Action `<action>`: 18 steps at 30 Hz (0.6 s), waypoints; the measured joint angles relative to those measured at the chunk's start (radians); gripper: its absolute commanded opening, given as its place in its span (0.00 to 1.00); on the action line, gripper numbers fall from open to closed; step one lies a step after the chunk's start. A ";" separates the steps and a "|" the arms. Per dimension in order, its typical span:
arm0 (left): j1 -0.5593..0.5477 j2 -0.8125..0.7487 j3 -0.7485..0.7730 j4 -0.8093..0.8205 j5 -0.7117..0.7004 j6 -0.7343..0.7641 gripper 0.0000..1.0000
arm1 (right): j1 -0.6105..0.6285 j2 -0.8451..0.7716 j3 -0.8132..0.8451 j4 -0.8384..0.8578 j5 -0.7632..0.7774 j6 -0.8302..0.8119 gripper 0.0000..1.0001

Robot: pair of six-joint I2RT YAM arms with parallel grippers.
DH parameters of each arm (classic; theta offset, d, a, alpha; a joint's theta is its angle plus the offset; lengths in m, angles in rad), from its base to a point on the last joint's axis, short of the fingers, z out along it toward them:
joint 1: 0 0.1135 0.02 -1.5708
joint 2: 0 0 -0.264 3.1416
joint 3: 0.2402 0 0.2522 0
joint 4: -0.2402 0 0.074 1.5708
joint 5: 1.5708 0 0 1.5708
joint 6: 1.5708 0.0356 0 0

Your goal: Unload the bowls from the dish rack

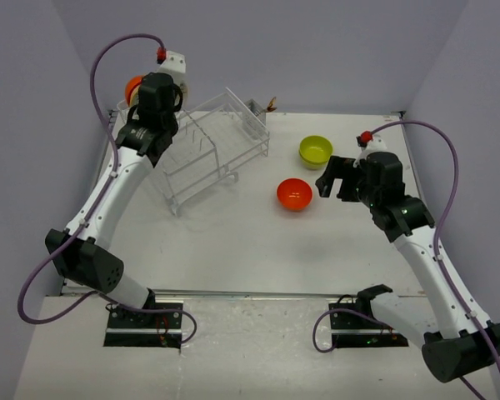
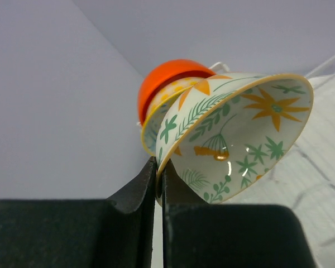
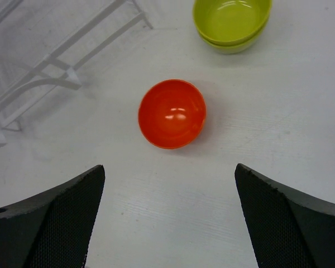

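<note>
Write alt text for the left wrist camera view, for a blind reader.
The left gripper pinches the rim of a whitish bowl with orange flowers and green leaves. Behind it sit another patterned bowl and an orange-red bowl.

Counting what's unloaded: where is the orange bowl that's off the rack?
Top view: the orange bowl sits upright on the table, right of the dish rack, just nearer than the lime-green bowl, beside the open right hand.

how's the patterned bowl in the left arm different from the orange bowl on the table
The patterned bowl is whitish with green leaves and orange flowers; the orange bowl is plain. The patterned bowl is tilted, its rim pinched by the shut jaws of the left gripper; the orange bowl sits upright and free on the table. Both are round.
</note>
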 measured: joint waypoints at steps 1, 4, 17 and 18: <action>-0.006 -0.009 0.005 -0.016 0.026 -0.022 0.00 | 0.000 -0.005 0.000 0.013 -0.022 0.003 0.99; -0.020 -0.032 0.030 -0.072 0.140 -0.114 0.00 | 0.000 -0.018 0.002 0.085 -0.144 0.030 0.99; -0.257 -0.078 -0.027 -0.163 0.616 -0.594 0.00 | 0.341 0.259 0.401 0.200 0.066 0.013 0.97; -0.275 -0.079 -0.054 -0.152 0.642 -0.623 0.00 | 0.352 0.288 0.426 0.196 0.120 -0.003 0.93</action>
